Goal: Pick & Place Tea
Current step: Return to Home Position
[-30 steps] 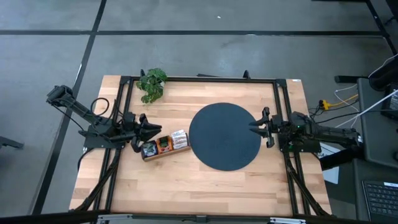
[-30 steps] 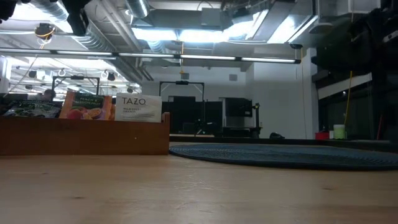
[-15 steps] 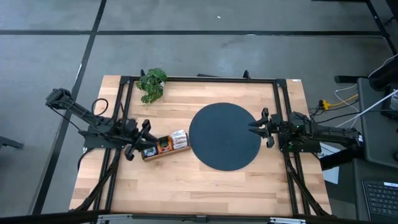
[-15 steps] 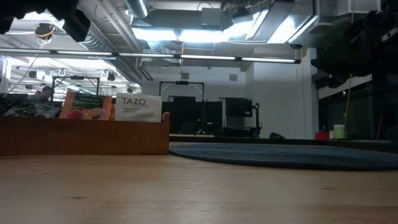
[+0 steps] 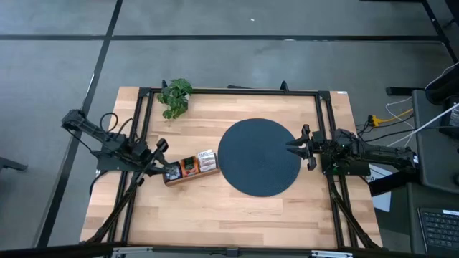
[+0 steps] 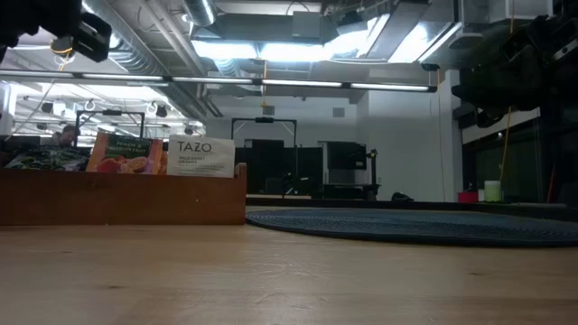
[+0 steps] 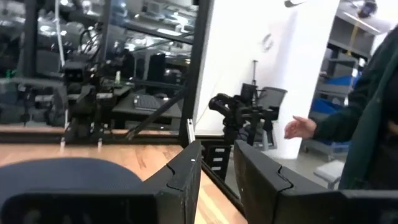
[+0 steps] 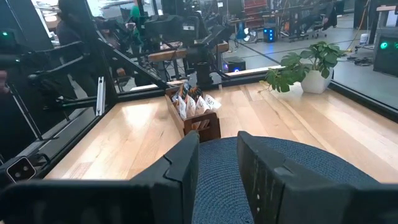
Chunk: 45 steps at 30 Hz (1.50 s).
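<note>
tea sachets (image 5: 188,166) sit in the tray (image 5: 179,179) just beside the empty, slightly parted left hand (image 5: 154,158).

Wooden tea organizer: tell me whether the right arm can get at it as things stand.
Probably yes. The right gripper waits at the dark round mat's right edge, facing the long wooden tea organizer beyond its left edge. Only the flat mat lies between them, though the arm's reach is unproven.

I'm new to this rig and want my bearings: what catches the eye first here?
A large dark disc lies at the middle of the table. Just left of it a wooden tray holds upright tea sachets. The left gripper sits by the tray's left end, the right gripper at the disc's right edge.
</note>
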Tool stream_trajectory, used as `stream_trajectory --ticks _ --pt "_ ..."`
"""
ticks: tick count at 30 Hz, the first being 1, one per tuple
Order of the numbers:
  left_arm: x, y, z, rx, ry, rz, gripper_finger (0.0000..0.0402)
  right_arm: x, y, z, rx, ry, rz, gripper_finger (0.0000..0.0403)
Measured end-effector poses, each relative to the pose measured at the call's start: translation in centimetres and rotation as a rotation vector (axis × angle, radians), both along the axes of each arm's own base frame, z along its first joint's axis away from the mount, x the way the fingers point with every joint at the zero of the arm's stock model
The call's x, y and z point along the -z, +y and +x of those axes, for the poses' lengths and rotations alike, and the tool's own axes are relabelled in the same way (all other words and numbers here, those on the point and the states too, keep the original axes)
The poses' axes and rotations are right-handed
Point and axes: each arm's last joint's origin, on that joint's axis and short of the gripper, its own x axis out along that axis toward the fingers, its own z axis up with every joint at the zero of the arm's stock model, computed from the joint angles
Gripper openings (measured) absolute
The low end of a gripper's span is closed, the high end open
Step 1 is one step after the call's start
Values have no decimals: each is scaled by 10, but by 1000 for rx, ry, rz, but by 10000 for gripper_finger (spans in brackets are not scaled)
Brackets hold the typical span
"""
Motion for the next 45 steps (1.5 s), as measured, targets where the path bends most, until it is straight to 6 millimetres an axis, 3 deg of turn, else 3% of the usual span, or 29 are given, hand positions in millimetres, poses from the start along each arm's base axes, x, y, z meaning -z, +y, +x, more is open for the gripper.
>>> stream_trajectory --ticks 9,18,25,34,45 --pt "3 4 -14 75 -64 133 91 0 0 0 0 0 0 112" --pt "11 6 -10 66 -178 216 94 0 0 0 -1 0 -2 112" --pt "32 10 -5 118 26 280 91 0 0 0 -1 0 -3 112" --pt "36 18 -1 -134 100 298 94 0 0 0 -1 0 -3 112" --pt "36 18 -1 -140 100 298 91 0 0 0 -1 0 -3 112"
